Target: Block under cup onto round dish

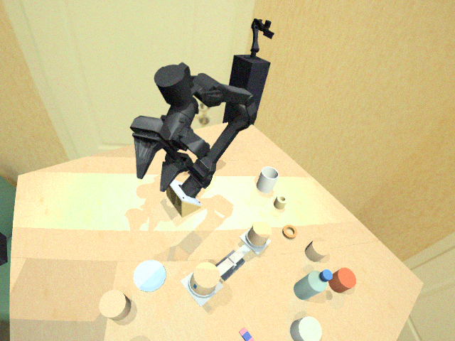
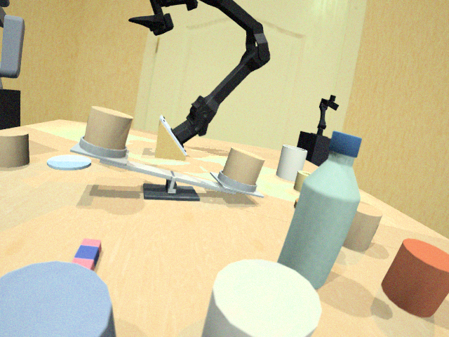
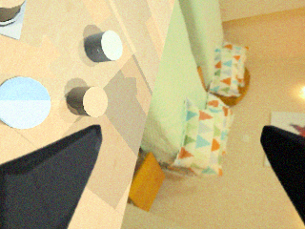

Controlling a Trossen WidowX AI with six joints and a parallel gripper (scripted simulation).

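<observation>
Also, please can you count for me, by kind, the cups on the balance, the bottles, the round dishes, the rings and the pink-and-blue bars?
Cups on the balance: 2
Bottle: 1
Round dish: 1
Orange ring: 1
Pink-and-blue bar: 1
Total: 6

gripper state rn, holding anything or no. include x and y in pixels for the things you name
Gripper [image 1: 151,183] [image 3: 179,133]: open, fingers wide apart, holding nothing.
</observation>
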